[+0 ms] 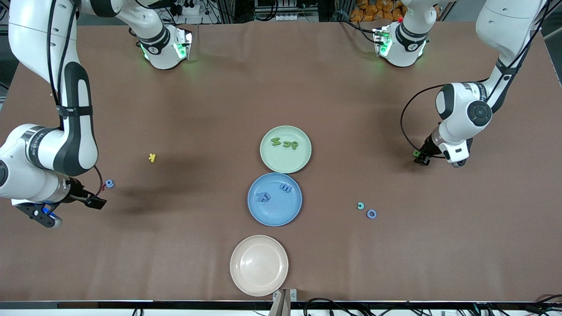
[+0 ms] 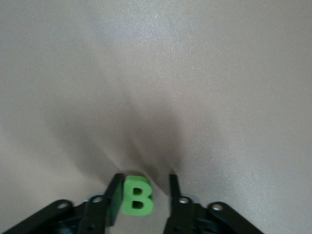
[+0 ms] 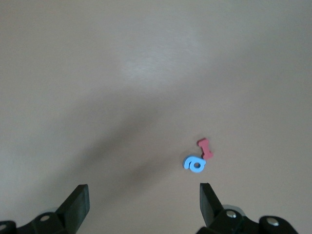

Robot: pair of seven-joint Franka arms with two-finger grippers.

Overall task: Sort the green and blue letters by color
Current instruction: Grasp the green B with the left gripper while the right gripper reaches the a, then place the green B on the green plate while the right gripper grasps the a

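My left gripper [image 2: 144,187] fingers bracket a chunky green letter B [image 2: 137,195], one touching; it may skid. My right gripper [image 3: 144,200] moves slowly, fingers apart.

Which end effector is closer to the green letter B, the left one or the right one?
The left. The left end effector has its fingers on either side of the green letter B; the right end effector is at the right arm's end of the table, open, near a blue letter.

Brown table [image 1: 307,79], green plate [image 1: 303,163], blue plate [image 1: 259,210], beige plate [image 1: 259,265], yellow k [image 1: 152,157].
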